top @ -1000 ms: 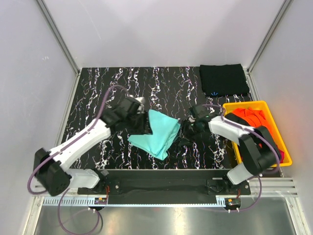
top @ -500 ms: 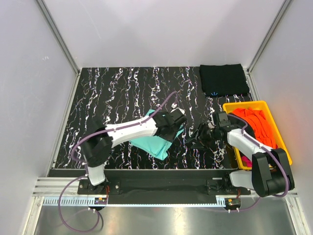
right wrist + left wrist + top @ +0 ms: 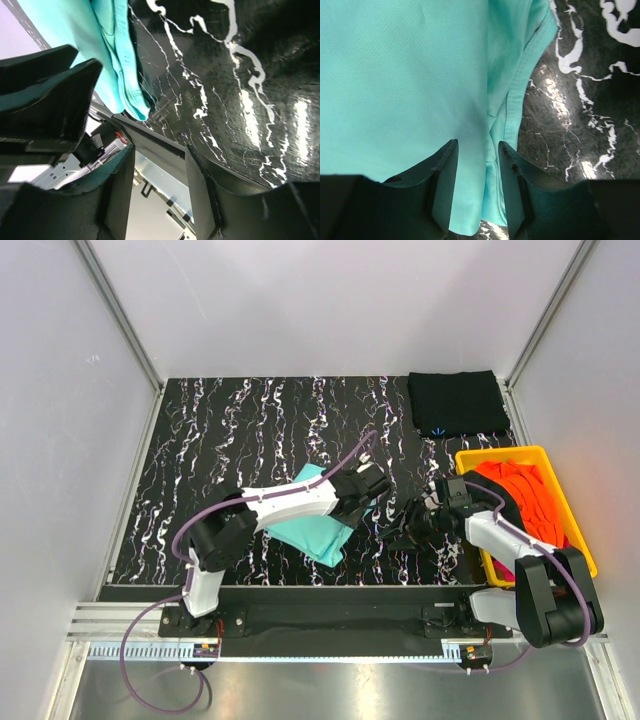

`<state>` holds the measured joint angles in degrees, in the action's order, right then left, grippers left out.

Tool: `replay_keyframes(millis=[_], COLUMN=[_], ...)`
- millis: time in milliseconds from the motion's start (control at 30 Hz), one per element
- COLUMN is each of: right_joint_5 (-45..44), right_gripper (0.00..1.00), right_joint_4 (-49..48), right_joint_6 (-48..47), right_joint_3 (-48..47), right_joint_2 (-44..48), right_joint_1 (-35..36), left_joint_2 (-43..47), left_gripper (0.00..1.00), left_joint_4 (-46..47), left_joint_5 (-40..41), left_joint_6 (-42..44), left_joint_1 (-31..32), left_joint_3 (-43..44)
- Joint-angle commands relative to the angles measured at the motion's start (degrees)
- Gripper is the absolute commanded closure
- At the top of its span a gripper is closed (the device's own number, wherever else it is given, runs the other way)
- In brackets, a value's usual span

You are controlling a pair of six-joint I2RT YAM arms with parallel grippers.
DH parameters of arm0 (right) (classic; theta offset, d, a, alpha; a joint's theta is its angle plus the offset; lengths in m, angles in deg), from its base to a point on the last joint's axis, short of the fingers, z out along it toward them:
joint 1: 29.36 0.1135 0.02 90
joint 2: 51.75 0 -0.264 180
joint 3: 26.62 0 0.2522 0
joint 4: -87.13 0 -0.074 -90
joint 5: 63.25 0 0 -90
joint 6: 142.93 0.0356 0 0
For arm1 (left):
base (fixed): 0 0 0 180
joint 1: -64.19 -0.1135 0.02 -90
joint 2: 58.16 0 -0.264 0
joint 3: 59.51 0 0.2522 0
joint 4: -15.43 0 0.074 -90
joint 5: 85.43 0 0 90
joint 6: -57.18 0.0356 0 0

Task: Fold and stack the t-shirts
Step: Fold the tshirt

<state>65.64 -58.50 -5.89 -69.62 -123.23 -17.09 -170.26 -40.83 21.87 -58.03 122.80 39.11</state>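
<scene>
A light teal t-shirt (image 3: 312, 528) lies partly folded on the marbled black table, largely under my left arm. My left gripper (image 3: 367, 484) hangs over its right edge, jaws apart, with the teal cloth (image 3: 410, 75) showing under and between the fingers (image 3: 444, 185). My right gripper (image 3: 396, 531) is open and empty, low over the table just right of the shirt, whose edge (image 3: 125, 75) shows in its view. A folded black t-shirt (image 3: 458, 403) lies at the back right. An orange t-shirt (image 3: 520, 488) sits in the bin, with a bit of magenta (image 3: 577, 557) beside it.
A yellow plastic bin (image 3: 497, 454) stands at the right edge of the table. Grey walls close in the back and sides. The metal rail (image 3: 330, 620) with the arm bases runs along the near edge.
My left gripper has swept from the shirt's left side across it to its right edge. My right gripper has drawn back to the right, off the shirt.
</scene>
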Motion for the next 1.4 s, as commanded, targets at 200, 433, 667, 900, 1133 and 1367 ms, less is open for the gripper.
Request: replay_keyframes(millis=[200, 433, 667, 900, 1133, 1367], right_joint_5=[3.6, 4.2, 4.6, 6.3, 6.8, 4.0], right_gripper=[0.5, 0.54, 0.59, 0.61, 0.69, 0.86], right_joint_4=[-5.2, -7.4, -8.6, -10.7, -15.4, -21.9], right_joint_6=[1.4, 2.7, 3.0, 3.7, 6.8, 11.6], right_joint_3=[-0.3, -0.3, -1.5, -3.4, -6.1, -11.5], right_joint_2=[-2.2, -3.7, -6.4, -11.0, -15.3, -23.8], right_joint_1=[-0.1, -0.1, -0.1, -0.1, 0.2, 5.5], left_joint_2=[-2.4, -4.0, -4.5, -3.2, 0.6, 4.5], left_gripper=[0.6, 0.64, 0.8, 1.0, 1.0, 1.0], left_joint_4=[0.8, 0.8, 0.7, 0.7, 0.6, 0.3], left_joint_5=[4.3, 4.8, 6.3, 6.5, 1.5, -2.4], left_joint_6=[1.6, 1.7, 2.4, 3.6, 3.4, 2.3], left_joint_1=[0.1, 0.1, 0.1, 0.1, -0.2, -1.7], left_joint_3=[2.4, 2.6, 2.9, 3.8, 3.4, 1.5])
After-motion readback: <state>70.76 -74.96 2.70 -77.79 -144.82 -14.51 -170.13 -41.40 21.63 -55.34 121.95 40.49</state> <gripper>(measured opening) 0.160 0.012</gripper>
